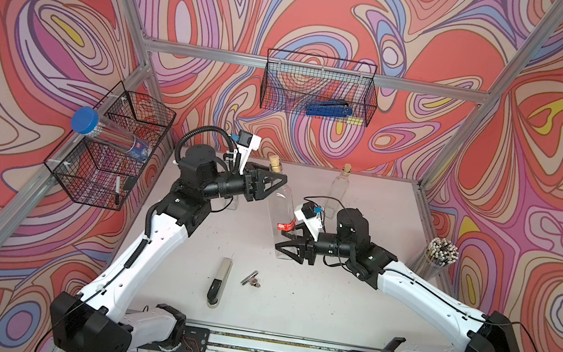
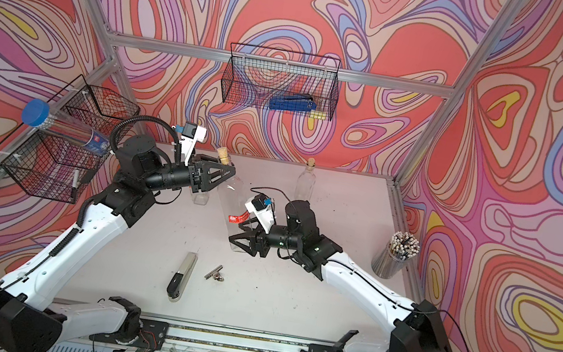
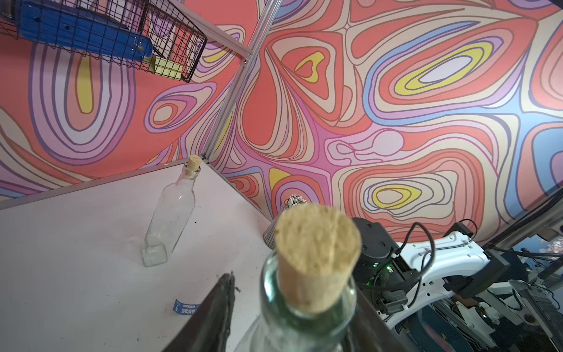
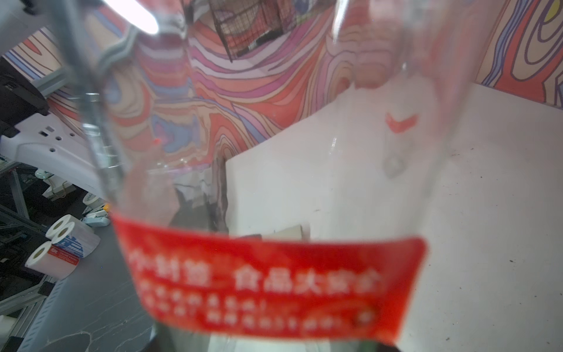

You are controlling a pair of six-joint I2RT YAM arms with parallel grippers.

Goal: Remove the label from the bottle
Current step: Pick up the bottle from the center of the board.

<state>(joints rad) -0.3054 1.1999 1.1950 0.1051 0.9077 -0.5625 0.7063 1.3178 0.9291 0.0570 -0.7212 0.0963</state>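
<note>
A clear glass bottle (image 1: 278, 203) (image 2: 230, 197) with a cork (image 1: 276, 164) (image 3: 316, 256) hangs tilted over the table, cork toward the back. A red label (image 1: 285, 226) (image 2: 236, 219) (image 4: 268, 283) with white print is stuck low on its body. My right gripper (image 1: 285, 241) (image 2: 238, 233) is shut on the bottle's lower end, just under the label; its fingers are hidden in the right wrist view. My left gripper (image 1: 279, 182) (image 2: 229, 172) (image 3: 297, 307) straddles the neck below the cork. It stands open, with one finger (image 3: 213, 317) clearly apart from the glass.
A second corked bottle (image 1: 339, 190) (image 3: 173, 213) stands at the back, and a third one (image 2: 200, 196) behind my left gripper. A utility knife (image 1: 219, 282) and a metal clip (image 1: 250, 278) lie in front. A pencil cup (image 1: 441, 256) stands right. A blue label scrap (image 3: 184, 307) lies on the table.
</note>
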